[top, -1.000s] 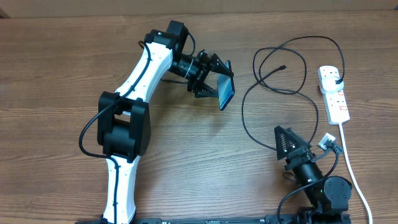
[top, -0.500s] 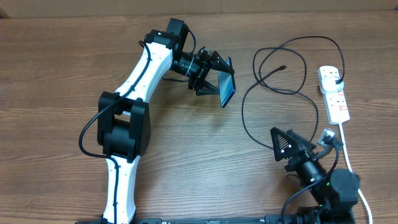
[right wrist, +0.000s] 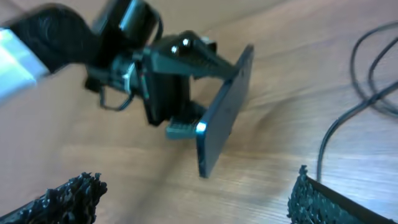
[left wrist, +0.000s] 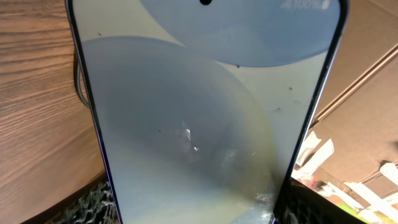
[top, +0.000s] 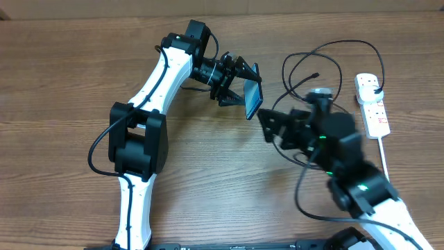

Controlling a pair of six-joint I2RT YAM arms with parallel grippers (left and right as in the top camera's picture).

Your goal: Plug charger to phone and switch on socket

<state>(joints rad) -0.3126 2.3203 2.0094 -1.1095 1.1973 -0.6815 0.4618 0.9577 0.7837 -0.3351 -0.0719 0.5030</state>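
— Where's the phone (top: 253, 101)?
— Held clear of the table (top: 69, 69), on edge, a little toward 12 o'clock from the middle in the overhead view. Pinched across the body by the left end effector (top: 241, 86). Fills the left wrist view with a lit, pale screen.

— And the right end effector (top: 274, 128)?
— Spread wide, holding nothing. Hangs near the phone at about 5 o'clock from it, not touching. Faces the phone's edge in its own wrist view.

— The charger (top: 347, 43)?
— Lies in loose loops on the table, out at 3 o'clock from the phone. Ends in a connector tip (top: 316, 73) at roughly 2 o'clock, well apart from the phone and held by nothing. Runs at the far end to a plug (top: 374, 85) that looks seated in the socket (top: 372, 104), over at 3 o'clock by the table's edge.

— Which step, then?
— Probably bringing the right end effector to the phone, with plugging in not yet done. Calls next for closing on the phone, then lining the connector up with the phone's port. Can't tell from here which edge carries the port.

— And the switch?
— Too small to read as on or off. Probably comes last.
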